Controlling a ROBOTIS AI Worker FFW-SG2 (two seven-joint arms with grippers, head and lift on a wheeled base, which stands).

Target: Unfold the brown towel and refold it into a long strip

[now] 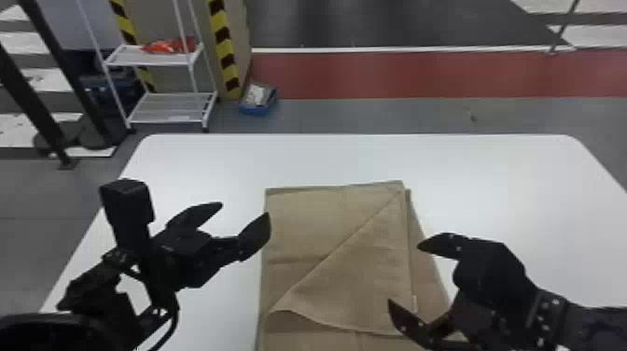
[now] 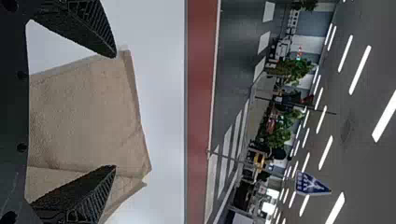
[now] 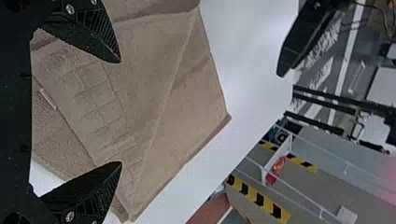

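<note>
Table: white top, rounded far-left and far-right corners; bare table [image 1: 513,177] lay between its far edge and the cloth.
Brown towel: the brown towel [image 1: 303,224] lay between the table's left and right edges, short of the far edge, running nearward; folded in layers, not yet a strip.
Top flap: the top flap [image 1: 359,280] was creased diagonally, from near the towel's far-right corner down to its left side, its near hem slightly lifted.
Under layer: the under layer [image 1: 424,261] stuck out past the flap, toward the table's right edge.
Left claw: the left claw [image 1: 245,209], spread and empty, was above the table's left part, just beside the towel.
Right claw: the right claw [image 1: 404,273], spread and empty, was over the towel's right side.
Small tag: a pale tag [image 3: 47,99] lay at the flap's right margin.
Step in hand: opening the folds, by judgement.
Good handling: the lifted hem looked the easiest purchase; a shallow pinch on one ply, raised gently and drawn open, would have suited it. Too deep a bite risked taking the lower plies and dragging the whole stack. Squared edges and a flattened diagonal should have come before any long fold.
</note>
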